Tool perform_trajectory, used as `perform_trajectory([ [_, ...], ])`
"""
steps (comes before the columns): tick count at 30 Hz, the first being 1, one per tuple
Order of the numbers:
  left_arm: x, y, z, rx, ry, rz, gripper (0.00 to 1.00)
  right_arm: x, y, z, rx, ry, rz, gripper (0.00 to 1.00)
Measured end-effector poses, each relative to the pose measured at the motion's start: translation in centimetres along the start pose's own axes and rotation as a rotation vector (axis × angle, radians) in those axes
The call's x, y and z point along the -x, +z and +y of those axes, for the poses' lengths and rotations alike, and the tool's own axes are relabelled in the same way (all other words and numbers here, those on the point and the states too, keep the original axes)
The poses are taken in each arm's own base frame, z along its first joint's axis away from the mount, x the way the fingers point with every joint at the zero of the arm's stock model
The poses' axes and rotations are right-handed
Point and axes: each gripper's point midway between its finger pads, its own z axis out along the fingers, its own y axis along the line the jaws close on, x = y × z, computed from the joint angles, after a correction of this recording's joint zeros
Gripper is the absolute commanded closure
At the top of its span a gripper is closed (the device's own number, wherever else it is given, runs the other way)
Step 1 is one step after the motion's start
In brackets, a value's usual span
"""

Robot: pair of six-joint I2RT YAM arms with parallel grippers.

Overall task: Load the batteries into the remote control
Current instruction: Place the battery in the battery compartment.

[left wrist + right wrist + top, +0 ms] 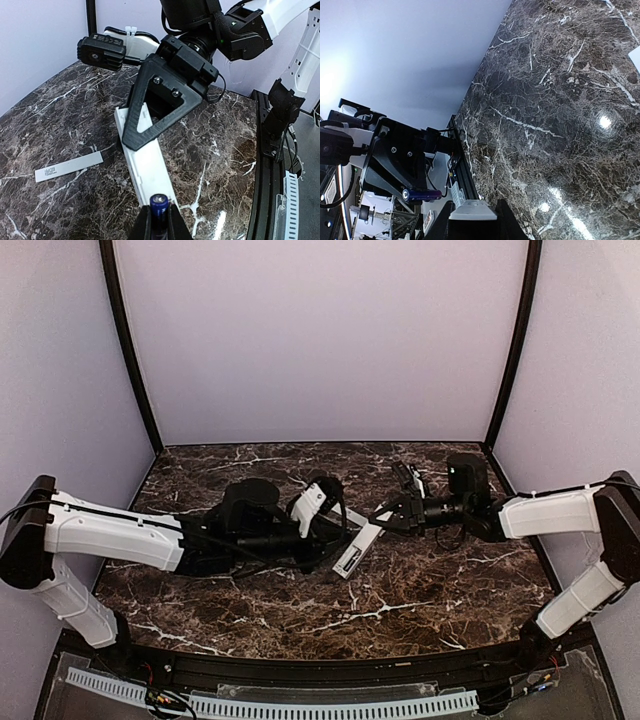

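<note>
One remote control (147, 167), one battery (158, 203), one cover (69, 166)

White arm shells (110, 530), blk joints (22, 545) + cables (220, 92), triangular jaws

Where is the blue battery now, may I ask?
Bottom centre of the left wrist view: battery pinched in the left tool, beside the remote control's end.

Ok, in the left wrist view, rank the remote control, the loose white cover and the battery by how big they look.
1. remote control
2. cover, clearly shorter
3. battery, smallest even though it is nearest the camera; only its tip shows
</note>
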Motion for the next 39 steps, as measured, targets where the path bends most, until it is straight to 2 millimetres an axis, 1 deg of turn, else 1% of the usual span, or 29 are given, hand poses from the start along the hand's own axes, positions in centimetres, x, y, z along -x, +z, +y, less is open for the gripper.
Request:
perform_trajectory([
  [6, 0.2, 0.7, -0.6, -0.01, 0.011, -0.002, 1.0, 0.1, 0.5, 0.3, 0.011, 0.0, 0.003, 1.0],
  [22, -1.6, 1.7, -0.5, -0.002, 0.003, 0.042, 1.0, 0.5, 0.5, 0.7, 0.017, 0.006, -0.003, 1.0],
  [28, -1.9, 1.7, -0.3, 0.007, 0.0, 0.048, 0.99, 0.5, 0.5, 0.7, 0.017, 0.012, -0.003, 1.0],
  [34, -2.4, 1.7, -0.1, 0.018, -0.005, 0.06, 0.93, 0.5, 0.5, 0.6, 0.014, 0.013, -0.005, 1.0],
  [37, -2.9, 1.7, -0.1, 0.022, -0.009, 0.069, 0.84, 0.6, 0.5, 0.5, 0.008, 0.014, -0.01, 1.0],
  [39, -3.1, 1.6, 0.0, 0.023, -0.01, 0.075, 0.8, 0.7, 0.5, 0.4, 0.004, 0.012, -0.014, 1.0],
])
